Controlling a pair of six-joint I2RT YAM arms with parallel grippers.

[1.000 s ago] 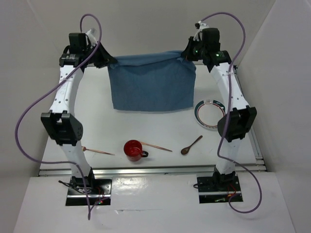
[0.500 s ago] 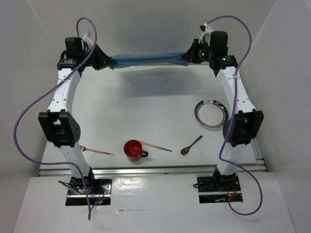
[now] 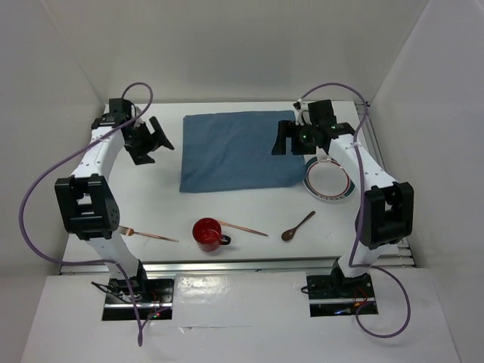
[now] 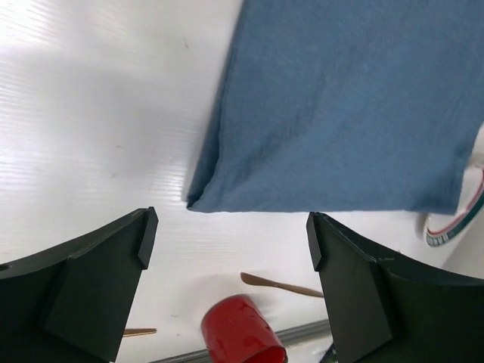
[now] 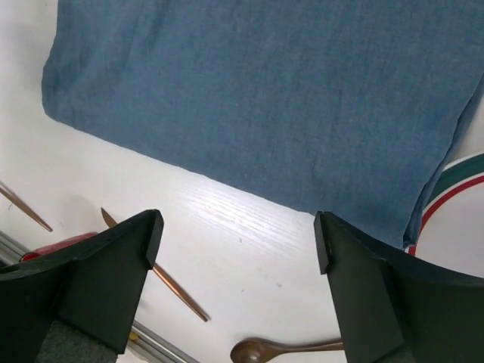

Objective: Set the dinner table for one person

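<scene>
Your left claw [image 3: 155,142] stands wide and empty just off the left edge of the blue placemat [image 3: 238,151]. Your right claw [image 3: 281,139] is just as wide, holding nothing, above the mat's right edge. The white surface [image 3: 227,204] spreads out ahead of both arm bases, and the placemat lies flat on its far middle. The mat's near right corner seems to touch the striped plate [image 3: 325,185], though the arm hides part of it. Closer to you lie a red cup [image 3: 206,233], a wooden spoon [image 3: 297,225] and two slim utensils.
</scene>
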